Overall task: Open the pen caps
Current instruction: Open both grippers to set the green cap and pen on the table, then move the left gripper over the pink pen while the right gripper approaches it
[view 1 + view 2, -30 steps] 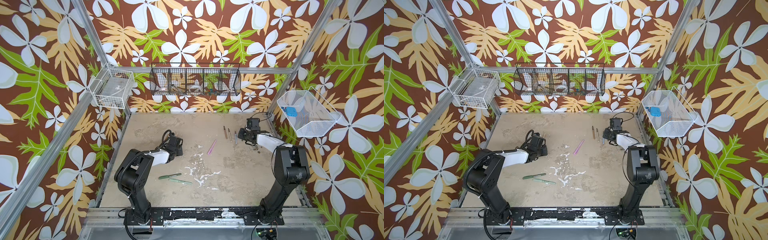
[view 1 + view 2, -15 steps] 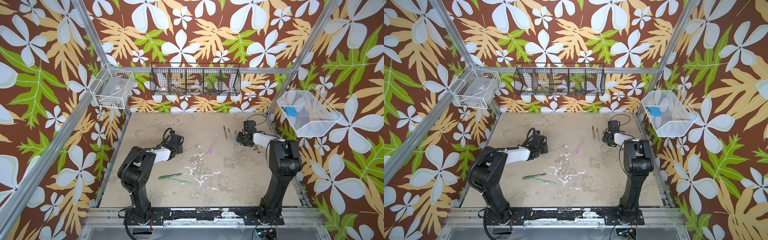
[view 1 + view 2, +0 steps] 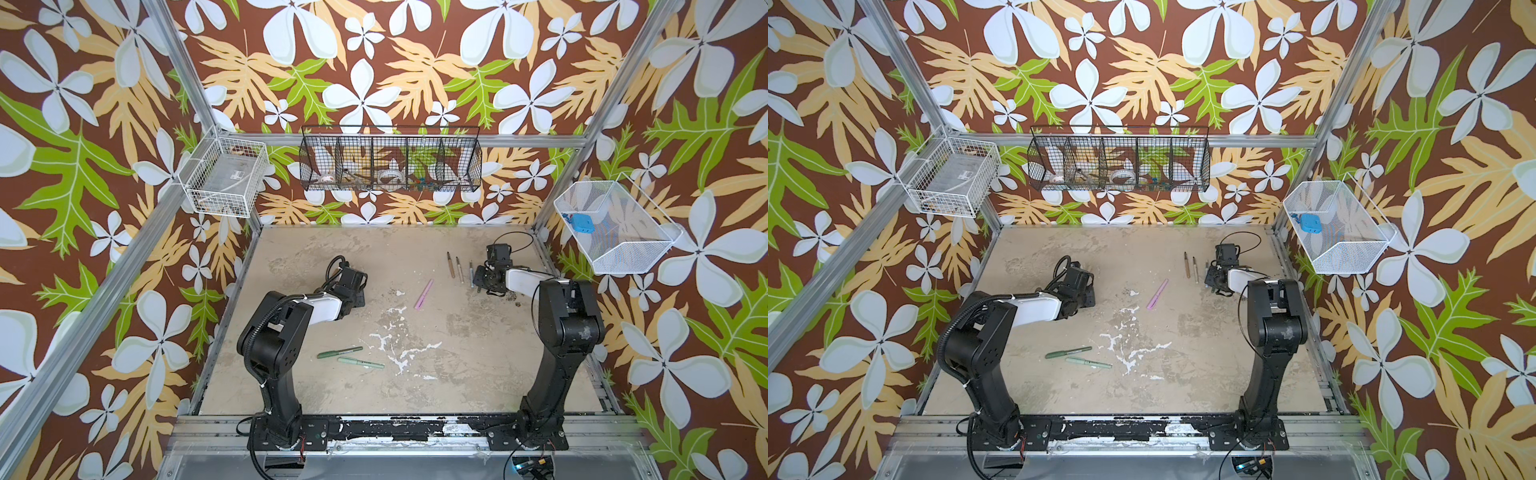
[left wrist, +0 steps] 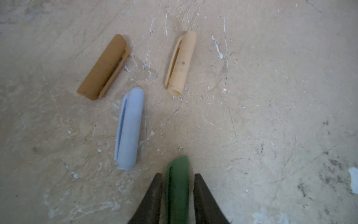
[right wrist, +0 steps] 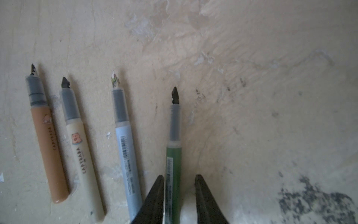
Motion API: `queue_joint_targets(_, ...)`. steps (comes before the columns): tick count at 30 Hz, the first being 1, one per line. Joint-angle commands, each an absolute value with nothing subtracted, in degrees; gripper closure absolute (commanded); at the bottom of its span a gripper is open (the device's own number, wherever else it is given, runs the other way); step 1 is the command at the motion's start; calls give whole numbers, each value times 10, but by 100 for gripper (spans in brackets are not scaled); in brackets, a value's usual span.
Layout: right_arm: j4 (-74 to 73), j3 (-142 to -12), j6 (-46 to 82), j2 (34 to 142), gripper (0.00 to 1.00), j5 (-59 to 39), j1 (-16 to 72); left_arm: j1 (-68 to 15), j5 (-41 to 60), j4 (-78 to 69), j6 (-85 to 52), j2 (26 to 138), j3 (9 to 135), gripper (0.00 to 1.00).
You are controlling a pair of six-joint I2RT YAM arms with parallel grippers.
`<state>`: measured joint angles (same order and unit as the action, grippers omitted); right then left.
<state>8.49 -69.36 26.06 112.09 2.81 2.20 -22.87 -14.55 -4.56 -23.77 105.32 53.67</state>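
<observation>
In the left wrist view, a dark green pen cap [image 4: 178,166], blurred, lies between the fingers of my left gripper [image 4: 177,174]. The gripper is open, with a gap on each side of the cap. Brown [image 4: 103,67], beige [image 4: 181,64] and light blue [image 4: 128,128] pen caps lie on the table beyond. My right gripper [image 5: 179,176] is open around an uncapped green pen [image 5: 174,151]. One finger is close to the pen and the other stands apart from it. Uncapped brown [image 5: 48,151], beige [image 5: 81,155] and light blue [image 5: 126,151] pens lie beside it.
In a top view, a capped pink pen [image 3: 424,294] lies mid-table and two capped green pens [image 3: 340,352] [image 3: 360,363] lie toward the front. A black wire basket [image 3: 390,166] hangs at the back. White baskets hang at the left [image 3: 224,183] and right [image 3: 615,228].
Both grippers' jaws have parted from shut. The right gripper has moved slightly toward the row of uncapped pens. The left gripper has hardly moved.
</observation>
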Motion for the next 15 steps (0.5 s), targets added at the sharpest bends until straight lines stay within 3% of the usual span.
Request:
queue_joint_targets(1, 87, -688, 261, 1089, 69, 20, 21, -227, -134, 9, -240, 1048, 533, 67)
queue_joint_targets(15, 54, -564, 275, 832, 59, 4, 107, -248, -31, -127, -230, 859, 418, 57)
